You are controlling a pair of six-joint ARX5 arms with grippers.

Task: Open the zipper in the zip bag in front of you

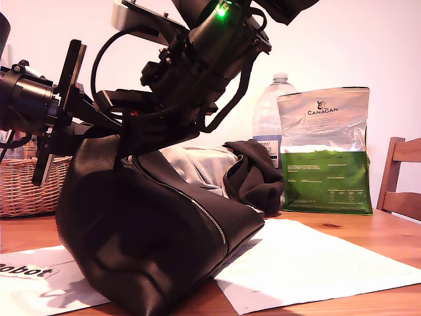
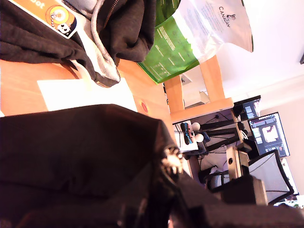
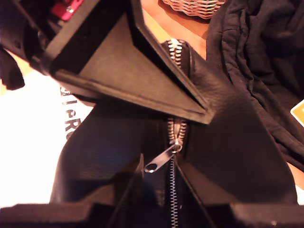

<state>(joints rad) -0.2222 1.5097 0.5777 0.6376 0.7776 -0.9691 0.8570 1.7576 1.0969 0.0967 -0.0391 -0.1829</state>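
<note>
In the exterior view, the zip bag (image 1: 151, 243) slumps on the bench (image 1: 329, 289), its zipper (image 1: 191, 201) running down the top edge beneath two arms. The first wrist view shows the first claw (image 2: 166, 190) apparently clenched on the bag's leather corner. In the second wrist view, the second claw (image 3: 164, 199) looks released, straddling the pull tab (image 3: 161, 159). Closing off-centre could miss the tab; a slack hold could let the bag drag.

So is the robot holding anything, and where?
My first tool seems to pinch the zip bag, top end; my second tool sits open by the pull tab.
</note>
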